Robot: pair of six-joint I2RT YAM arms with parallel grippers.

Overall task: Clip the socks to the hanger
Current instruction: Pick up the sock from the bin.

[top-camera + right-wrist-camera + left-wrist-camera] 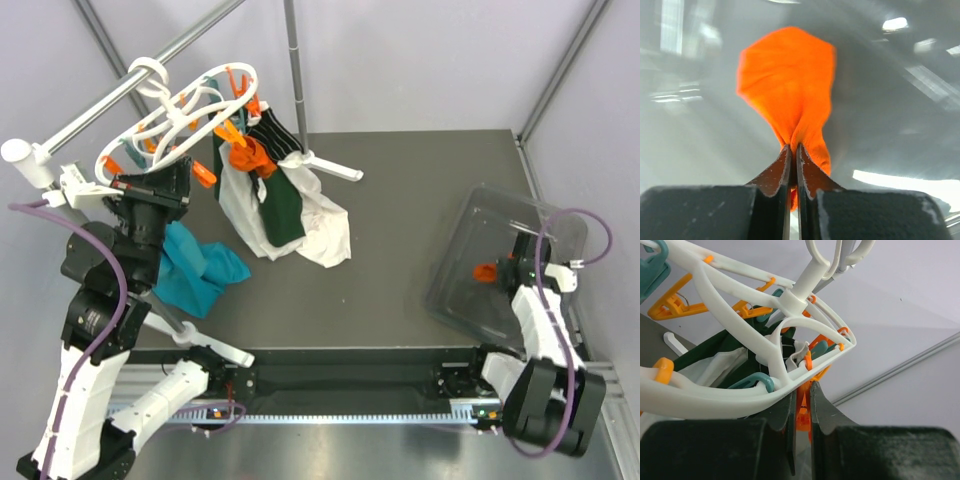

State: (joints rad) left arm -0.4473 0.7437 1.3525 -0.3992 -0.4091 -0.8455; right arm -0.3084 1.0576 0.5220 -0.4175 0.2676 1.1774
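The white oval hanger (180,110) hangs by its hook from the grey rail. My left gripper (150,186) is just under its ring (715,400), shut on an orange clip (804,407) that dangles from the ring, squeezed between the jaws (802,390). An orange sock (248,155) and a dark striped sock (275,135) hang from clips on the far side. At the right, my right gripper (510,268) reaches into a clear bin (470,215) and is shut on another orange sock (787,75), whose fabric bunches between the fingertips (793,147).
A white cloth (325,235) and a dark-green cloth (285,205) hang from the hanger down to the table. A teal cloth (205,268) lies beside the left arm. A grey rail (100,100) and an upright pole (295,70) stand at the back.
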